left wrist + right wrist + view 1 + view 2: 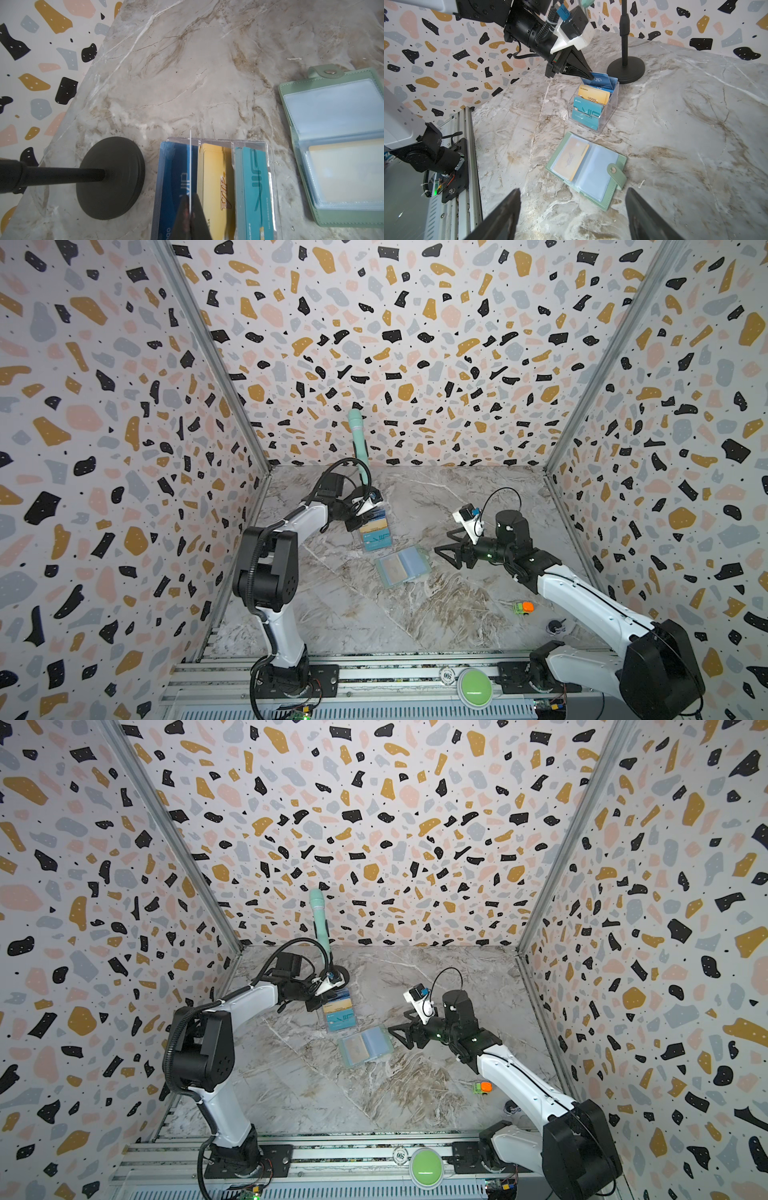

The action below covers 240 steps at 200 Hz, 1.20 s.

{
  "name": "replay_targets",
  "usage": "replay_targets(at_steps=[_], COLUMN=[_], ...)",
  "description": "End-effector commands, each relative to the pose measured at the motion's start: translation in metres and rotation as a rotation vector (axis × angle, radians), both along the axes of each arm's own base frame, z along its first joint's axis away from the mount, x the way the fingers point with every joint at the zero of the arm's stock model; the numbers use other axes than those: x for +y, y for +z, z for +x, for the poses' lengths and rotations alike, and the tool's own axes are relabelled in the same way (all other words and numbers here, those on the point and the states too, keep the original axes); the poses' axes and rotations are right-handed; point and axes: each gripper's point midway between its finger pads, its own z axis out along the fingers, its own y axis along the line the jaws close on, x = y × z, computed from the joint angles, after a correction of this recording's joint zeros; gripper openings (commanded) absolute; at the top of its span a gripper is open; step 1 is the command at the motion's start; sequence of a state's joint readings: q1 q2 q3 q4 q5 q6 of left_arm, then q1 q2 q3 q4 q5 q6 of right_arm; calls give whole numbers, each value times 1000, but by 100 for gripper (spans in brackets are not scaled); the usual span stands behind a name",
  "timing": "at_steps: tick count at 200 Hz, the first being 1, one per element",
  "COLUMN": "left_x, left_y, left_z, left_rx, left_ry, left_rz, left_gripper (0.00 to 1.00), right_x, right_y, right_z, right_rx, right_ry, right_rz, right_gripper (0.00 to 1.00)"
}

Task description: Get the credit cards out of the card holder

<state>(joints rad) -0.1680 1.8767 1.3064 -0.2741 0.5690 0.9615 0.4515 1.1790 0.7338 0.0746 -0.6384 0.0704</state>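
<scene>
Your left gripper (588, 78) is pinched tight on the dark blue card (600, 80), holding it at the back row of the clear stand (609, 108), just below and left of centre in both top views. So the blue one is out of the card holder (622, 160), and by the look of it you're parking it in that stand. The holder lies open and flat on the marble table (374, 614), a little below centre in both top views. One page looks empty, while the other has the yellow card (571, 160) tucked in its sleeve. Your right gripper (573, 190) hovers just beside the holder, jaws spread wide, nothing between them. I'd call it halfway: one card out, one to go
</scene>
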Motion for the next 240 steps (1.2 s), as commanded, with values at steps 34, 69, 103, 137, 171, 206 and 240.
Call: replay_targets(at_steps=[34,69,103,137,171,206,240], left_x=[3,4,4,5,4,4,4], left_y=[-9,-12,-15,-19,-19,-18,-17], left_z=[0,1,2,3,4,6,7], left_rx=[4,20,32,44,51,52,52], left_ry=[-11,-7,-3,8,14,22,30], left_rz=[-12,-11,-9,-9,-12,-17,-21], left_gripper=[1,3,3,4,8,13,15], right_x=[0,0,-1,-1,-2,-2,-2], right_y=[6,6,5,6,6,6,6], right_z=[1,1,1,0,0,0,0], right_rx=[-13,-13,-10,-14,-15,-18,-17], right_ry=[0,1,-1,-1,-3,-4,-3], right_rz=[5,5,3,3,1,1,2], right_gripper=[79,79,79,79,79,79,79])
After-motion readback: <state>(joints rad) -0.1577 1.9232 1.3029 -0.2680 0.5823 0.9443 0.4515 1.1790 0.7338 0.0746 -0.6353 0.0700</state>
